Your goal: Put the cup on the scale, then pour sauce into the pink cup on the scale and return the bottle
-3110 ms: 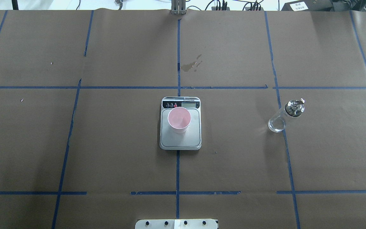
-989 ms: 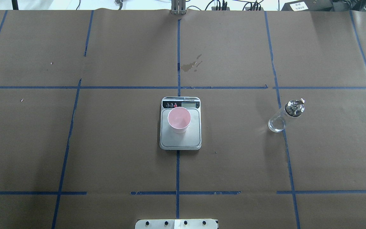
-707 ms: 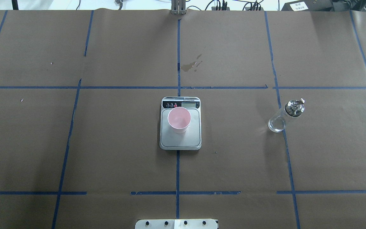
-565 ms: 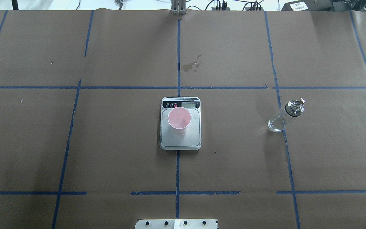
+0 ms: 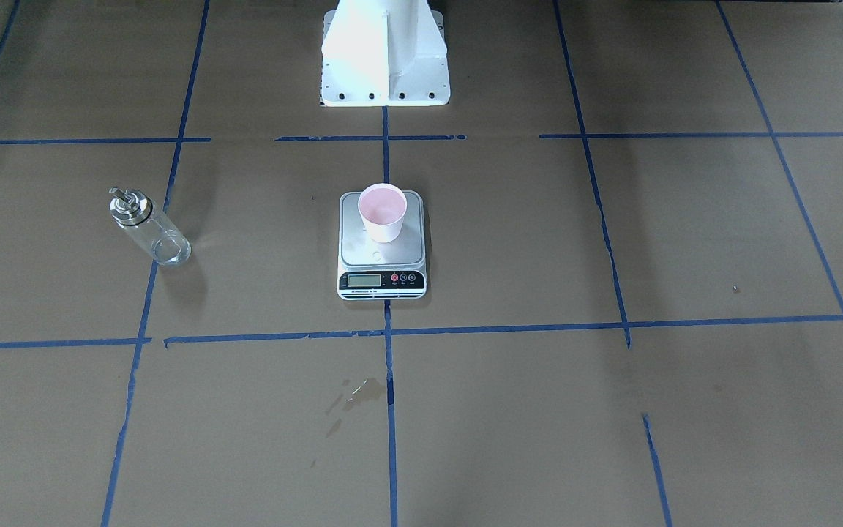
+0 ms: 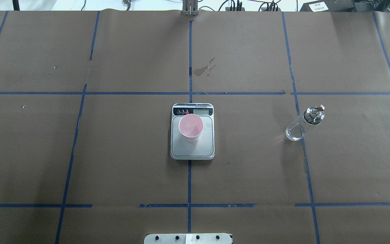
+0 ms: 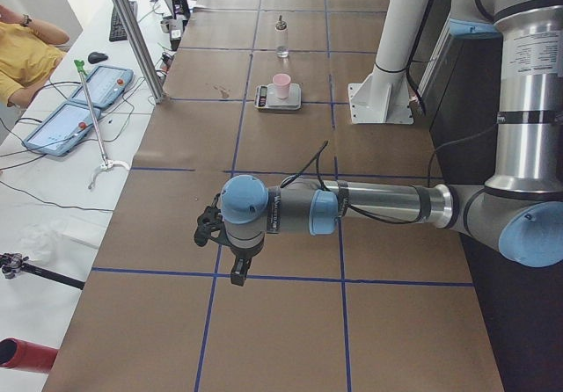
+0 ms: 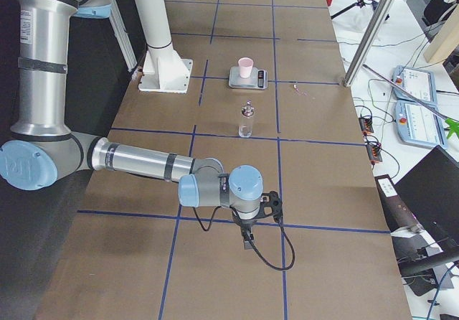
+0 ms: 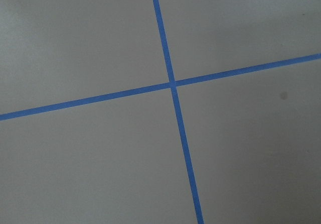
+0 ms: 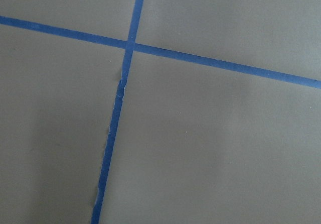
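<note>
- Soft, even light from above fills every view; the brown paper on the table [image 6: 113,152] carries no hard-edged shadows.
- Seen from the front, the white robot base [image 5: 385,58] is washed out by glare.
- The bottle [image 5: 149,236] casts a faint, soft-edged shadow just beside it there; from overhead its metal cap glints.
- The scale [image 6: 192,145] has only a narrow dark shadow along its edge.
- Both wrist views look flat, greyish and low in contrast, yet the blue tape [image 9: 173,83] stays sharp.
- The side views are brighter, and the white desk [image 7: 53,190] is nearly bleached.
</note>
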